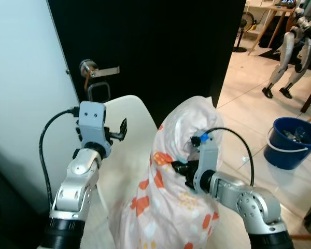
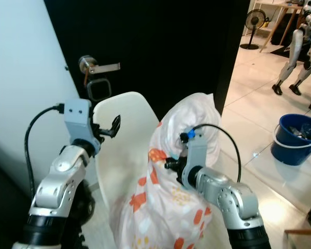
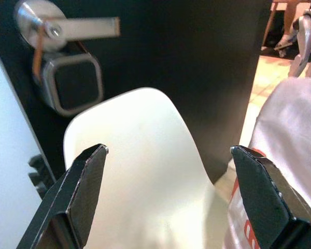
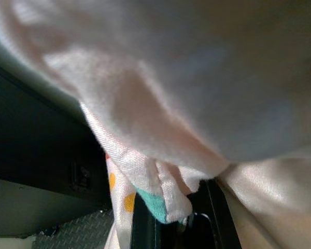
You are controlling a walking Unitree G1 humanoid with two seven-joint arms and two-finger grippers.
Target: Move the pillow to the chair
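— White cloth with orange spots: that's the pillow (image 1: 171, 197), standing tall on the chair (image 1: 125, 150), leaning toward the seat's right edge. Where's the grip?

— The right gripper (image 1: 180, 168) is clamped on a fold of the pillow's cover about halfway up. The right wrist view has bunched fabric pinched between the black fingers.

— And the left?

— The left gripper (image 1: 120, 129) hangs in front of the chair back, spread wide with nothing between its fingers (image 3: 85, 189). It's near the pillow but apart from it.

— So is the job nearly done?

— I'd judge the pillow is at the chair but not settled. It looks propped up mostly by that pinch.

— What could spoil it?

— If the right gripper lets go while the pillow stands this upright and off to the side, it may topple off the seat toward the tiled floor (image 1: 249, 124). A thin fold could also slip out early, since soft cloth gives little to hold. And the door (image 1: 160, 46) sits close behind, so a hard push might shove the chair against it.
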